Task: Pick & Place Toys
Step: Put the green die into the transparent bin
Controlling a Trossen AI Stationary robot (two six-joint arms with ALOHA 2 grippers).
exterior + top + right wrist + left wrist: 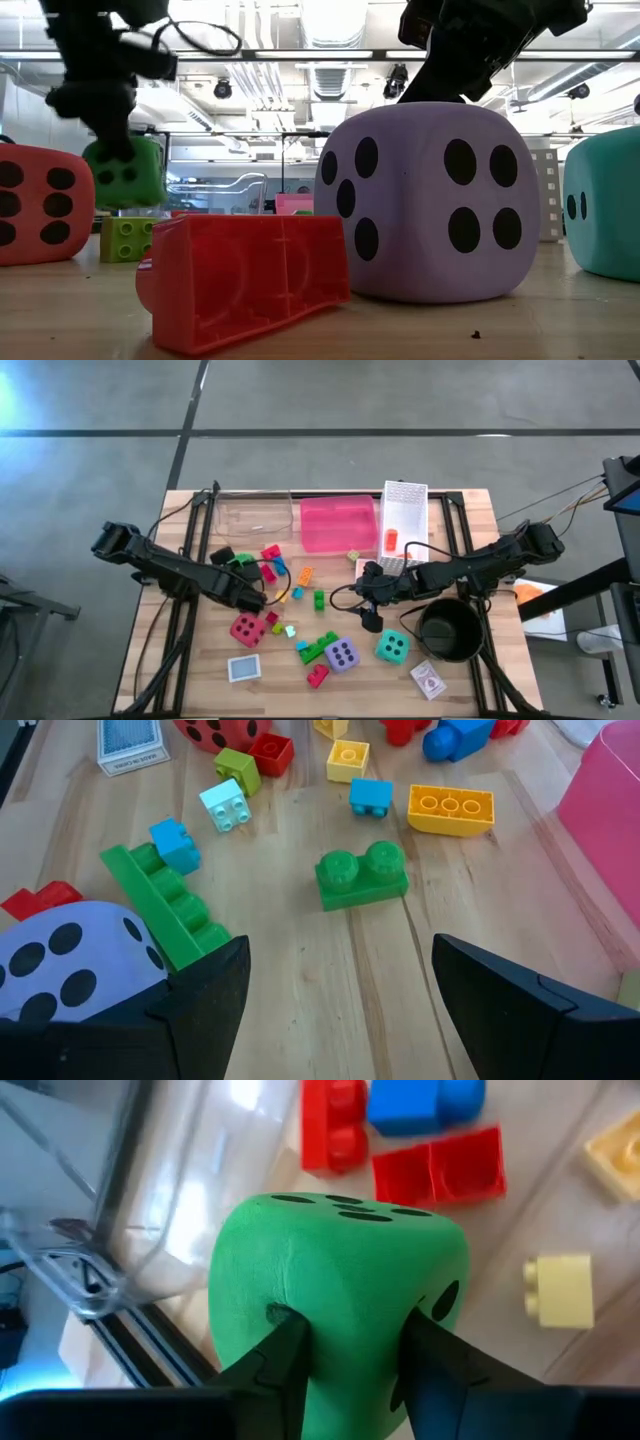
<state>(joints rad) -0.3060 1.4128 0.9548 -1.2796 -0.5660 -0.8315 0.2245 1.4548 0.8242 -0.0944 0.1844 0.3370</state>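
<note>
Green die (pixel 335 1300) is pinched in the left gripper (pixel 345 1355) and lifted off the counter (pixel 470 680), near the clear bin (pixel 252 512). Right gripper (pixel 340 990) hangs spread and empty over the bricks. Red die (pixel 246 629), purple die (pixel 342 654), teal die (pixel 391 647), card packs and most bricks remain unsorted; judged early in the task.

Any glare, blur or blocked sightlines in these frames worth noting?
High view: even light, blue glare at the top-left corner. Low view: bright ceiling lights silhouette the arms; the purple die and red brick block much of the table. Left wrist view: the green die fills the frame, bricks behind soft. Right wrist view: sharp, evenly lit.
</note>
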